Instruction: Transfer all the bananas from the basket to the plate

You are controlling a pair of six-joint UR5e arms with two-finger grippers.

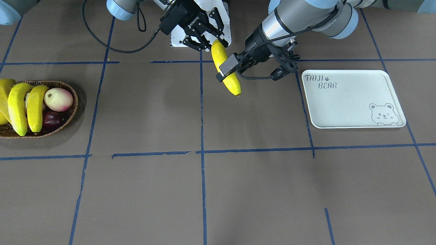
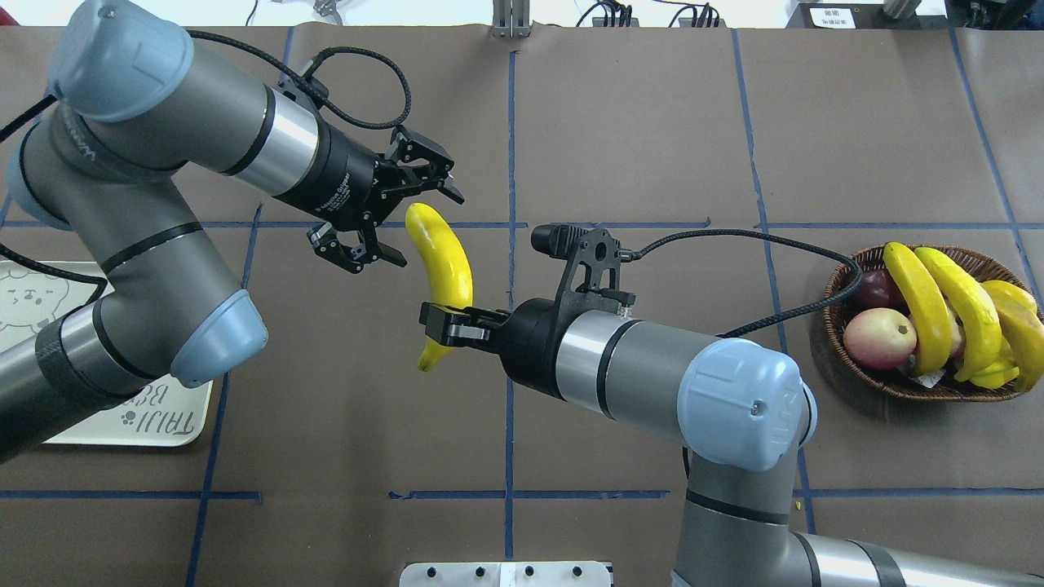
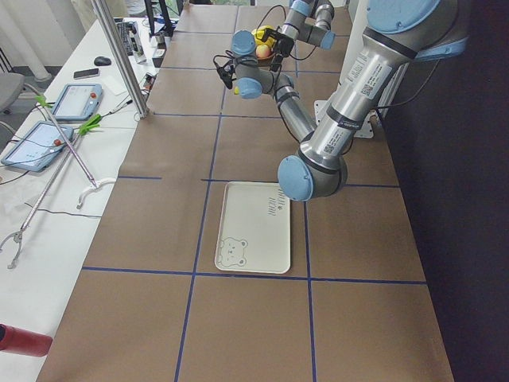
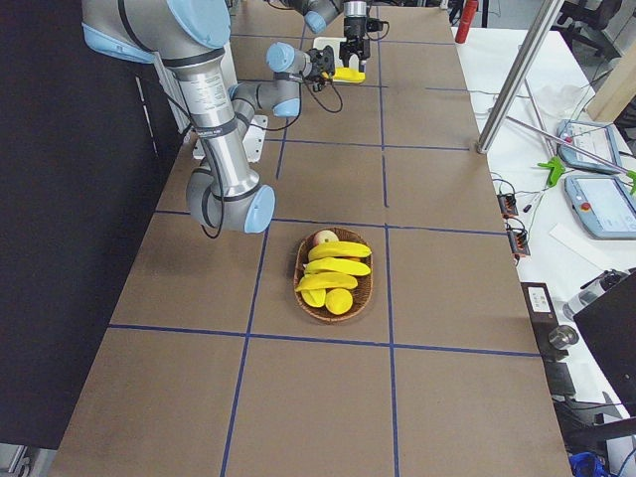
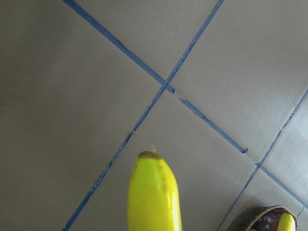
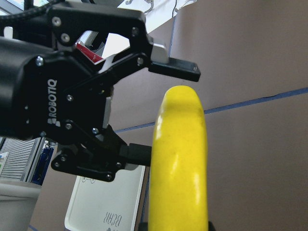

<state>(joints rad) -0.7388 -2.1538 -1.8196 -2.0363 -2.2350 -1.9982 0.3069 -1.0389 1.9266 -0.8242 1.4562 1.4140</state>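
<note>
Plate (image 1: pixel 354 102) is carrying "TAIJI BEAR" at its 10 o'clock corner in the front-facing view. Overhead is showing it upside down at the 5 o'clock corner. Left gripper (image 6: pixel 161 110) is showing white "ROBOTIQ" on its black body, at 9 o'clock in the right wrist view. Right gripper (image 1: pixel 209 43) is wearing the same brand, upside down, front-facing view. Other small white lettering overhead is reading as a blur.

The banana (image 1: pixel 231 85) at upper centre is bright yellow, like the bananas (image 1: pixel 18 109) beside a pink-cream fruit (image 1: pixel 58 99) in the brown wicker basket (image 1: pixel 74 108) at left; the plate (image 1: pixel 351 102) is cream with grey print, the table (image 1: pixel 143 200) brown with blue tape (image 1: pixel 203 190).
</note>
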